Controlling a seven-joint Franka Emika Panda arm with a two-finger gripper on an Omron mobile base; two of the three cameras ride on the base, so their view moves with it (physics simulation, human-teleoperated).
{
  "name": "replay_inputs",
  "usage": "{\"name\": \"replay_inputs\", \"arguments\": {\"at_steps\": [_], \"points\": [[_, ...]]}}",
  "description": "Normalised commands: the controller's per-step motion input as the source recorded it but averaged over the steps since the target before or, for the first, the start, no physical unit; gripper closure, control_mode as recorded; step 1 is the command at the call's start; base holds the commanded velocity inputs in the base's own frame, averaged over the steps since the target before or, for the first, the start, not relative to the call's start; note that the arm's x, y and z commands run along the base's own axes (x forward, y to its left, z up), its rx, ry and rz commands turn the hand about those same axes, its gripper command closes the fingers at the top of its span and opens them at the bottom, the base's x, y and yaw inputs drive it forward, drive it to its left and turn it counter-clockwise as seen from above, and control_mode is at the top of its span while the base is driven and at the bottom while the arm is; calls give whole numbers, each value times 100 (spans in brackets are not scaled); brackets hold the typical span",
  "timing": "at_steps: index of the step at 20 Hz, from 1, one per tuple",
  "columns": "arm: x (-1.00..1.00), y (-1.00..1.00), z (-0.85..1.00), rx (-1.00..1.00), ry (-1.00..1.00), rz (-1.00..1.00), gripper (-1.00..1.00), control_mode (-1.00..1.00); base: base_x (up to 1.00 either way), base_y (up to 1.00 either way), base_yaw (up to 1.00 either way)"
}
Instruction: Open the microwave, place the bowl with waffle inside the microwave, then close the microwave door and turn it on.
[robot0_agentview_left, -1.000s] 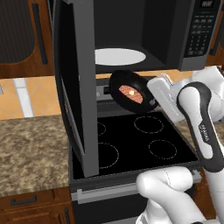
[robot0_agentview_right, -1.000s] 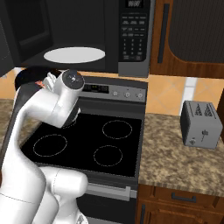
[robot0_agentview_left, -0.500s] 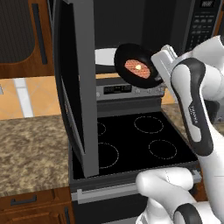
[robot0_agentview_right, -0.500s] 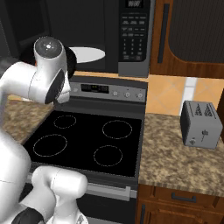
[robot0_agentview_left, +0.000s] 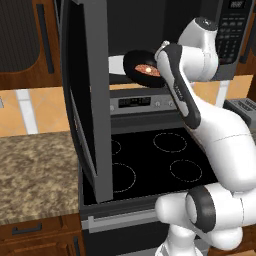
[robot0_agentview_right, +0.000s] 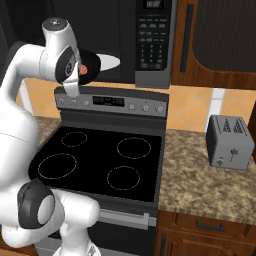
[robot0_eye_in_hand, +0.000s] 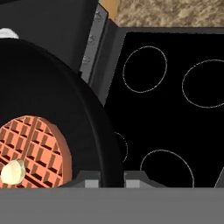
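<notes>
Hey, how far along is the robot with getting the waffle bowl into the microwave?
Done: the microwave door is swung open. In hand: the end effector grips the rim of the bowl, the waffle in it, raised at the mouth of the microwave, near the turntable. Left: set the bowl on the turntable, close the door, turn it on.

I'm seeing the bowl (robot0_agentview_left: 139, 67) showing as glossy black, its rim catching a soft sheen, and the waffle (robot0_eye_in_hand: 33, 151) in it looking matt orange-brown with a rough grid. The microwave door (robot0_agentview_left: 90, 95) is reading as smooth grey steel framing dark glass. The stove (robot0_agentview_right: 100, 165) top is gleaming like black glass. The counter (robot0_agentview_right: 210, 180) is looking like speckled, polished stone, the cabinets (robot0_agentview_right: 220, 45) like varnished wood, and the toaster (robot0_agentview_right: 229, 142) like brushed grey metal.
</notes>
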Motion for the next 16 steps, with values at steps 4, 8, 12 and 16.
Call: {"name": "replay_inputs", "arguments": {"at_steps": [4, 8, 12, 16], "points": [[83, 8, 34, -1, 2, -12, 100, -100, 0, 0, 0], [92, 9, 4, 0, 0, -12, 100, -100, 0, 0, 0], [89, 29, -13, -1, 0, -8, 100, -100, 0, 0, 0], [60, 42, -36, 0, 0, -1, 100, -100, 0, 0, 0]]}}
